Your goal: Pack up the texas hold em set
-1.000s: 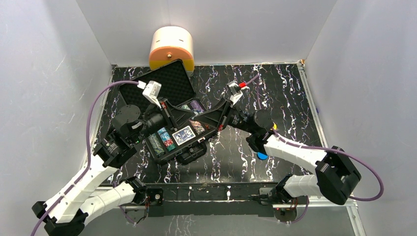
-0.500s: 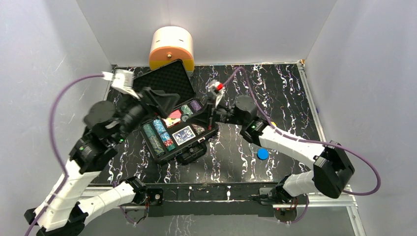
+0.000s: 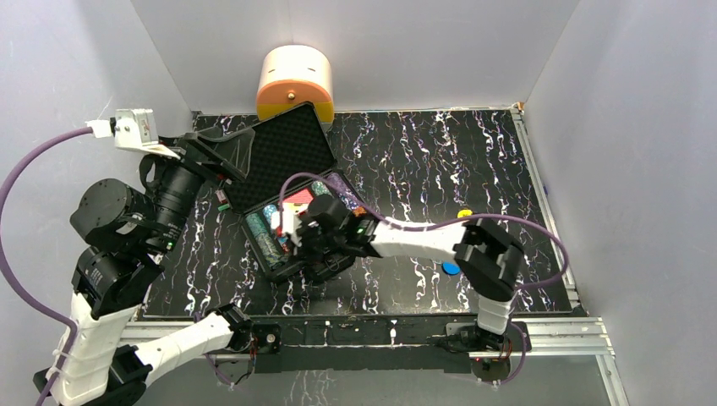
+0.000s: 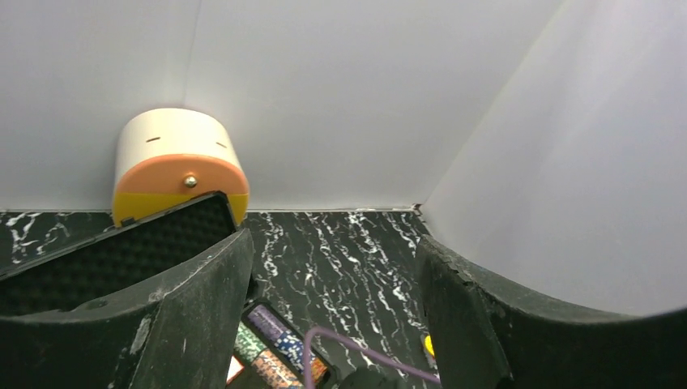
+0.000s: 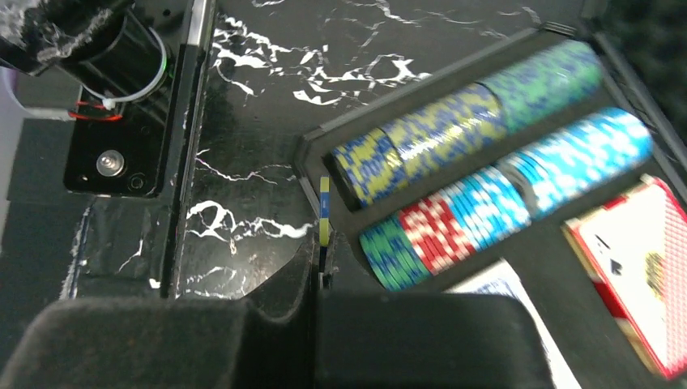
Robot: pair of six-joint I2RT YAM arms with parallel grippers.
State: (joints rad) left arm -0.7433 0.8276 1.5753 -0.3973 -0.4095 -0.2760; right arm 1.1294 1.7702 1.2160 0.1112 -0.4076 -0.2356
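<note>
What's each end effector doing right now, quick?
Left end effector: open, nothing between the fingers.
Right end effector: closed, pinching a chip edge-on.

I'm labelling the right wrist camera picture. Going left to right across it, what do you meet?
black bracket → striped chip held on edge by the shut right gripper → rows of chips → red card deck
</note>
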